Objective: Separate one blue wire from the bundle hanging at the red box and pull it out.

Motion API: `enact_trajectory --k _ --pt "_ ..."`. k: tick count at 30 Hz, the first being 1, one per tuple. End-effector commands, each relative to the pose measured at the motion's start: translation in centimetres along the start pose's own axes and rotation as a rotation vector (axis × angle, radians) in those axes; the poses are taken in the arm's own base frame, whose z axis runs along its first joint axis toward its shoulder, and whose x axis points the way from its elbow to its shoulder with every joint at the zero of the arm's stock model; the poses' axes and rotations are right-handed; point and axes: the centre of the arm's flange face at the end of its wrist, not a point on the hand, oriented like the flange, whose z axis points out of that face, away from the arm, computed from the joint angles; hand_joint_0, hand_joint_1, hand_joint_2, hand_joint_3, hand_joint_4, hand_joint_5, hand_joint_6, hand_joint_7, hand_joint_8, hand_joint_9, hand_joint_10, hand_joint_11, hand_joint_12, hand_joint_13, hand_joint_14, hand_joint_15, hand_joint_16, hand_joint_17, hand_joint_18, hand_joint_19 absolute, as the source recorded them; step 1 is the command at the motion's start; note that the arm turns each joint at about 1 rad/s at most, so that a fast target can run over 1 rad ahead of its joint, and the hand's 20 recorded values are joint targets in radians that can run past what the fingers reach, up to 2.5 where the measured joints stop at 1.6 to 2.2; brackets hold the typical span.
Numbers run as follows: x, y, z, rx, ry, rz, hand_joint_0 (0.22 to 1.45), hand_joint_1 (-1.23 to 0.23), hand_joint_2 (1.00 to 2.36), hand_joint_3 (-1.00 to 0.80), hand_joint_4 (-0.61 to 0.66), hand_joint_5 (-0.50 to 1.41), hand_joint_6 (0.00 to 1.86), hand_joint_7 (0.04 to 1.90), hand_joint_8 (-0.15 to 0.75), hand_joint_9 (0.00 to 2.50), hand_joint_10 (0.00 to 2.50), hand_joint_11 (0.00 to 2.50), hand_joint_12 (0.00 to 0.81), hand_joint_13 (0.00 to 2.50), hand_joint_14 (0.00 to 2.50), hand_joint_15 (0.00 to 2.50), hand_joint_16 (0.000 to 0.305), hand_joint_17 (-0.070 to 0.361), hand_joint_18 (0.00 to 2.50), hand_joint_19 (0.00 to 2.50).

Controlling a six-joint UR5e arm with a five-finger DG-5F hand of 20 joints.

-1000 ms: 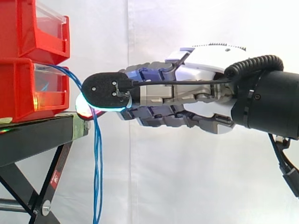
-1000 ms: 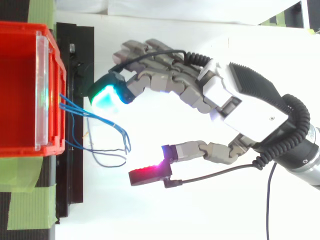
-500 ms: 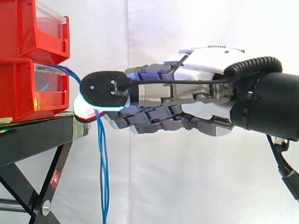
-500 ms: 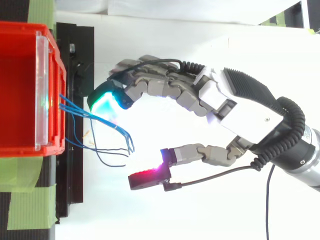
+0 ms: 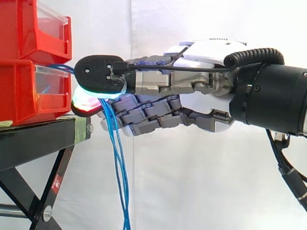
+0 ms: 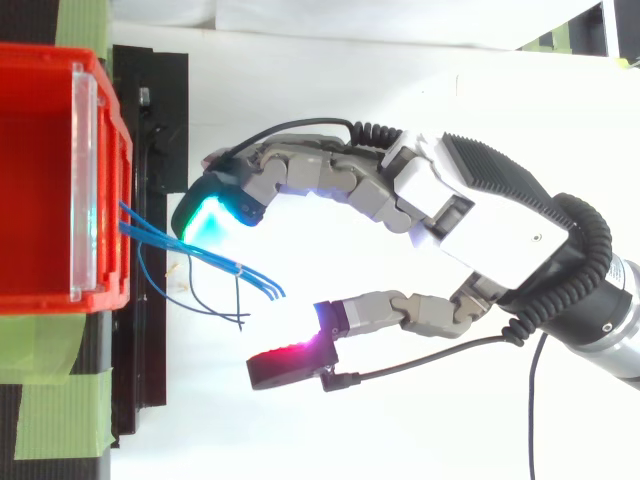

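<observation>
The hand reaches in from the right, open: bent fingers and thumb spread well apart (nothing pinched). At the left edge sits the red box on its black stand. Blue wires hang from the box, touching a cyan fingertip.

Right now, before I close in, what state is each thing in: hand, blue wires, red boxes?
hand, open, straddling the blue wires, nothing pinched.
lower red box, on the black stand, wires leaving its front.
upper red box, stacked on the lower one.
blue wires, hanging bundled from the lower red box, none pulled out.
</observation>
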Motion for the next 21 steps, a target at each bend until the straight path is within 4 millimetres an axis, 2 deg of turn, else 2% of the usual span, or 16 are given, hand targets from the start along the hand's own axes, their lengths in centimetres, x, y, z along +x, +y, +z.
enact_trajectory --k 1,21 --pt "-0.02 0.03 0.00 0.000 0.000 0.007 0.59 -0.75 1.00 -0.50 0.27 -0.13 0.50 1.15 0.256 0.60 0.00 0.09 0.332 0.52 0.01 0.26 0.050 0.112 0.45 0.33" --pt "0.05 0.01 -0.10 0.003 0.005 0.015 0.61 -0.70 1.00 -0.47 0.25 -0.09 0.50 1.26 0.265 0.71 0.00 0.15 0.324 0.63 0.01 0.33 0.047 0.106 0.54 0.41"
